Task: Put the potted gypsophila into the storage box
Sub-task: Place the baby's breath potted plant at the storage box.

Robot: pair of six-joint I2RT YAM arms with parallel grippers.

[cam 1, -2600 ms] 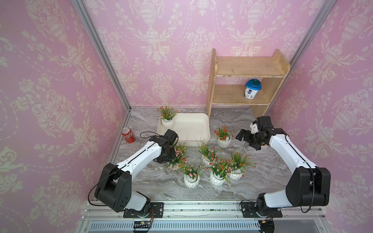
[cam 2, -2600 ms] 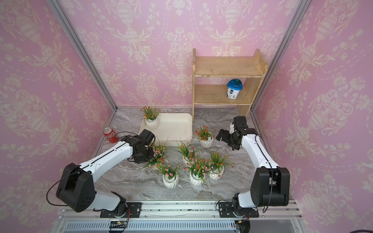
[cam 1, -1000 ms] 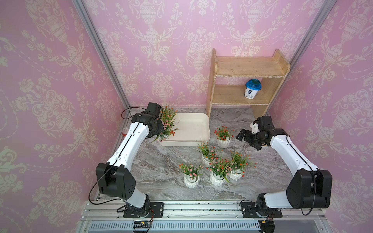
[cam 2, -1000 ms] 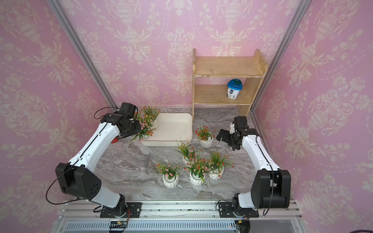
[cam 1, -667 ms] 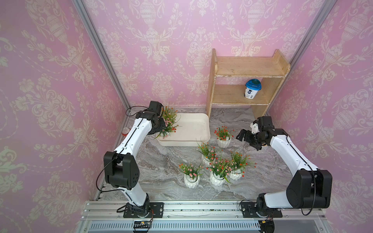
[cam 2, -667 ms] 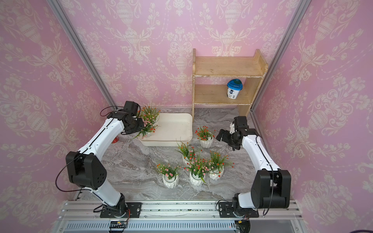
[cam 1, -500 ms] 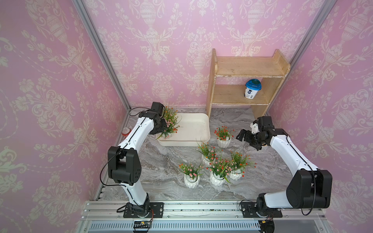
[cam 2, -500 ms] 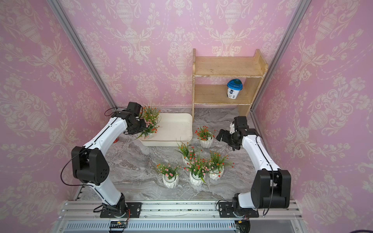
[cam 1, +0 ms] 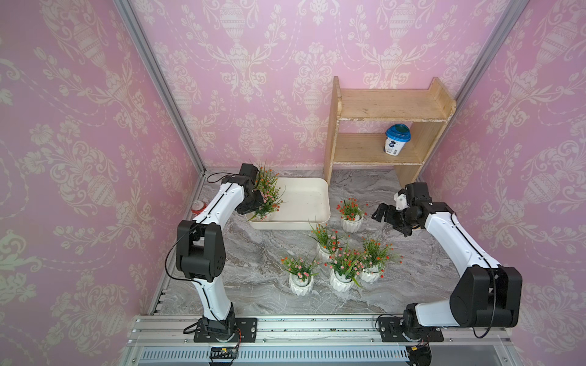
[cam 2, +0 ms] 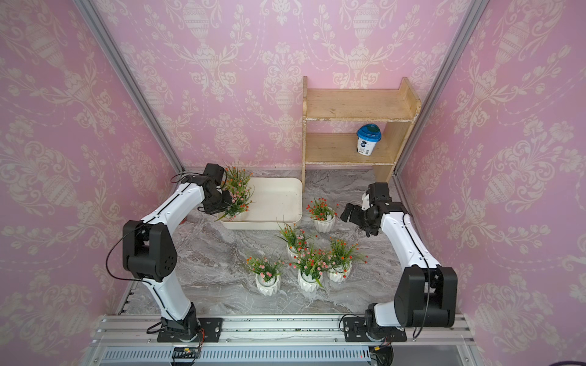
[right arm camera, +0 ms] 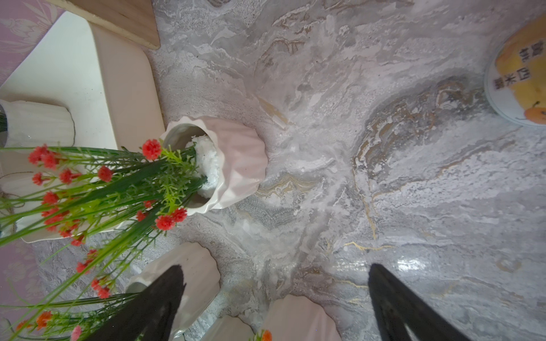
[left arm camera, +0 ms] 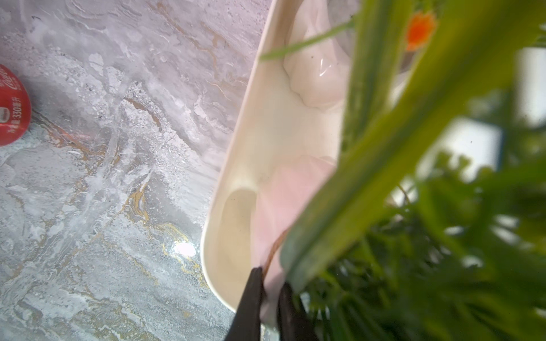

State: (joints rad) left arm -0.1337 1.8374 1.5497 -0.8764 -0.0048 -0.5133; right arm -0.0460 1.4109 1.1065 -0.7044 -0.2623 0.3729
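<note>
Pink damask wallpaper all round, grey marbled tabletop (cam 1: pixel 253 294) underneath, wooden shelf (cam 1: pixel 380 107) at the back. Left gripper (cam 1: pixel 253 202) closed tight, pinching the wall of one potted gypsophila (cam 1: pixel 262 216) between dark fingers (left arm camera: pixel 248 304), best seen in the left wrist view. Carried low over the near left corner of the storage box (cam 1: pixel 304 202), pot apparently just inside the flared rim, sprigs leaning across the box. Hard to tell whether already resting on the box floor. Right gripper (cam 1: pixel 385 218) spread wide and empty, hovering beside the red-flowered pot (cam 1: pixel 350 221) just off the box's right side. Four more pots (cam 1: pixel 344 272) clustered on the table nearer the front. A seventh pot (cam 1: pixel 266 177) at the box's far left corner, inside or just outside not clear. Likely trouble: letting go with the base half on the rim, then tipping out onto the marble. Thin pinch on a glossy ribbed wall, so a possible slip or swing during lowering. Stems mingling with the corner plant behind, so a risk of dragging it over on withdrawal. Also a red can (cam 1: pixel 198 206) close by the left forearm, easily knocked. On the right side, wide fingers among crowded sprigs, liable to snag a neighbour.
</note>
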